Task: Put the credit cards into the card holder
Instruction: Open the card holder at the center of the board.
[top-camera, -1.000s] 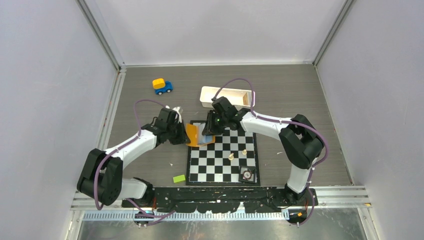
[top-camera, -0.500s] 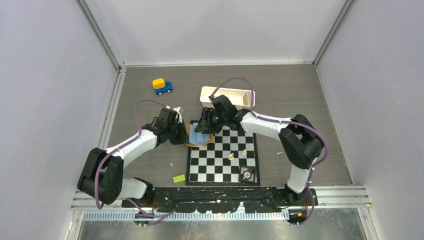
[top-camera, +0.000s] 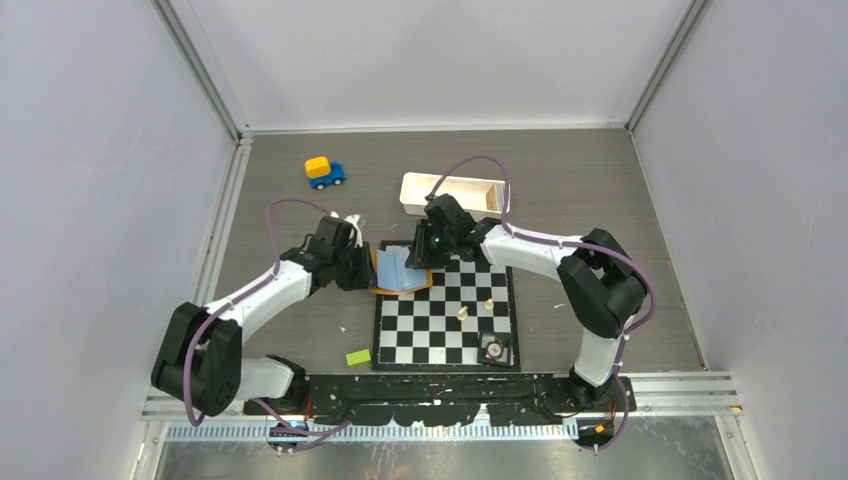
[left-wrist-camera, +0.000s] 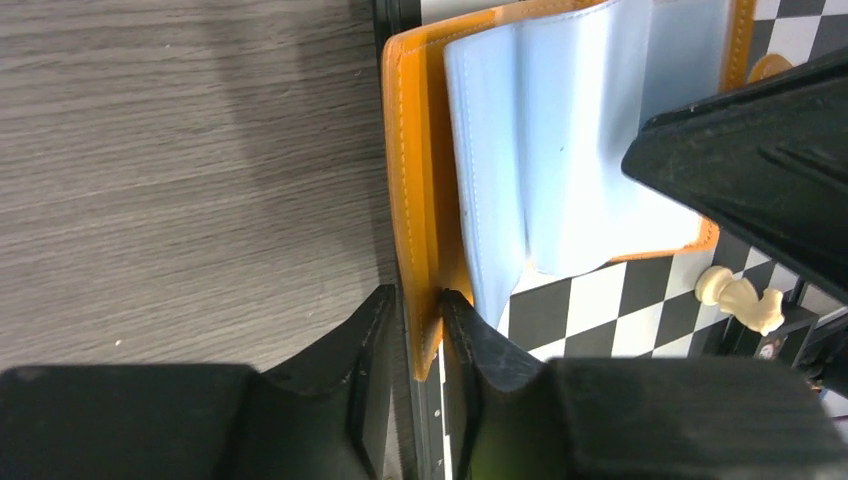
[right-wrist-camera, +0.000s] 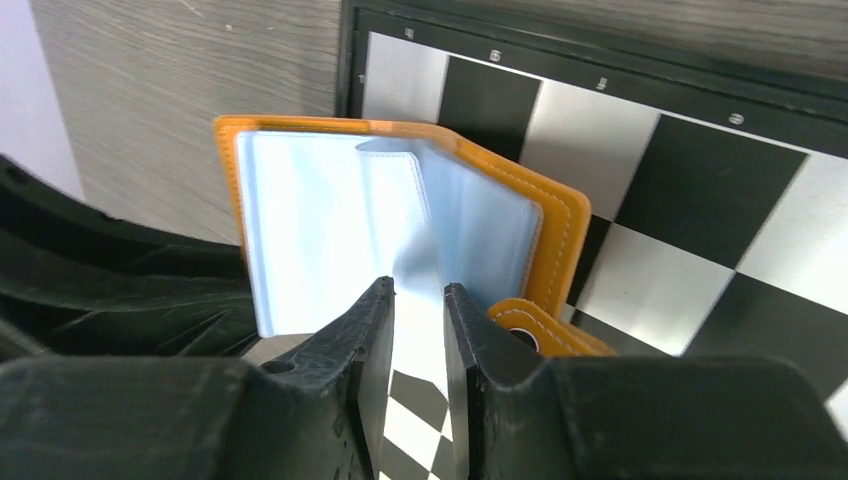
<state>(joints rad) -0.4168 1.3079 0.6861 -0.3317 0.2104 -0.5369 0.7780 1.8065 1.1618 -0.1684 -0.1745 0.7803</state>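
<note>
Left gripper (left-wrist-camera: 420, 300) is open around the card holder (left-wrist-camera: 408, 150) cover; right gripper (right-wrist-camera: 418, 300) is closing on a blue sleeve (right-wrist-camera: 410, 240). Grip both firm, spreading the pocket gently.

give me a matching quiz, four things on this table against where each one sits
1 toy car
2 green block
3 white tray
4 card holder

a open on the chessboard's far left corner, edge in the open left pincer
b near side, left of the chessboard
c far side, beyond the chessboard
d far side, left of the white tray

Pairs: 1-d, 2-b, 3-c, 4-a
</note>
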